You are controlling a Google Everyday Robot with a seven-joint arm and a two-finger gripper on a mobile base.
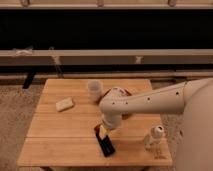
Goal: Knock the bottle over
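Camera view: gripper point(106, 146) low over surface point(55, 142), centre-front, fingers apart, holding nothing. Bottle point(154, 138) upright at front right, well apart. We're opening the gripper.

You have a light wooden slatted surface point(60, 135) standing on speckled grey-beige flooring point(15, 125). Toward its back edge, near the middle, a wide, capless whitish translucent cup point(94, 90) stands upright. Left of the cup and well apart from it lies a small pale beige rectangular block point(64, 104), flat on the slats. Right of the cup you can glimpse a reddish-brown item point(127, 92), mostly hidden. Behind everything runs a long pale grey rail point(100, 56). The pale gripper point(105, 144) sits low over the front middle.
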